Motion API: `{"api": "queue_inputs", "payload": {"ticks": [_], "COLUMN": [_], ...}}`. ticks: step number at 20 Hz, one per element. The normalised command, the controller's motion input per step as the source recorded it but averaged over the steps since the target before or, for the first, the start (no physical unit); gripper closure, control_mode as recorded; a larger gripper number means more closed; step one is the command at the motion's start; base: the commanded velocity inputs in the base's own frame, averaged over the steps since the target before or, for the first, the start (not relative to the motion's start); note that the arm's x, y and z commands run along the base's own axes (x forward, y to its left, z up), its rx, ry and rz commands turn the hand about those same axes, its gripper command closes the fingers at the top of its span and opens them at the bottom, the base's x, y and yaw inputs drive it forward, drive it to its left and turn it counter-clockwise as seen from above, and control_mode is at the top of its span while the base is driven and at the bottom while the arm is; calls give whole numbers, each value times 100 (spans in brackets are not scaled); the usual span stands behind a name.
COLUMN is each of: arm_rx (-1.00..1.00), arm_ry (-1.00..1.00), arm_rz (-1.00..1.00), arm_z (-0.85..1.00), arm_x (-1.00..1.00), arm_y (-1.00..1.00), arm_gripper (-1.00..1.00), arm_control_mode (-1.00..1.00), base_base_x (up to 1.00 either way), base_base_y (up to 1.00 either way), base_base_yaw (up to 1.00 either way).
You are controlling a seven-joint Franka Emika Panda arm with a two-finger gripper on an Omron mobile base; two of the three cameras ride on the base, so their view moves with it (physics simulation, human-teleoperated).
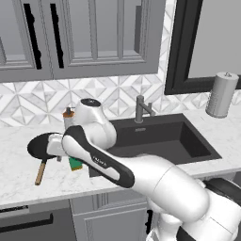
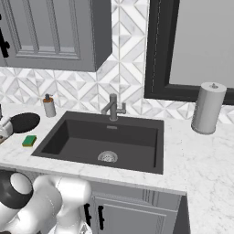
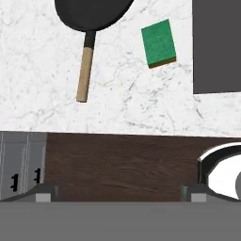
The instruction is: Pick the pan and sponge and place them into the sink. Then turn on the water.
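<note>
Gripper (image 3: 120, 192) jaws stand wide apart and empty above the counter's (image 1: 19, 179) front edge, looking down at the pan (image 3: 92, 13) and, just right of it, the sponge (image 3: 159, 42), both on marble left of the sink (image 2: 68, 137). From the right base view the drain (image 2: 108, 156), faucet (image 2: 113, 108), soap bottle (image 2: 49, 106) and paper roll (image 2: 208, 108) show; tiled backsplash and grey cabinets rise behind.

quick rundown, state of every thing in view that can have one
pan: flat on the counter, left of the sink, not held
sponge: green side up on the counter between pan and sink, not held
sink: nothing in the basin
faucet: off, no water running
hand: open, above the counter's front edge, holding nothing
cabinet doors: closed
</note>
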Motion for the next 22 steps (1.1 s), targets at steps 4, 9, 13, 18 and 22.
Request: {"api": "queue_inputs", "payload": {"ticks": [4,9,13,18,22], "arm_rx": [-4,-18,-16,-9,-5], "arm_ry": [16,4,0,1,0], "arm_rz": [0,0,-3,-3,-3], "arm_z": [-6,-20,-19,-8,-12], "arm_x": [14,14,9,14,25], "arm_y": [42,30,10,13,14], "arm_gripper": [-100,-100,-100,-100,-100], "arm_control_mode": [-100,-100,-100,-100,-100], "base_base_x": [0,0,0,0,0], "base_base_y": [0,0,0,0,0], "base_base_yaw": [0,0,0,0,0]}}
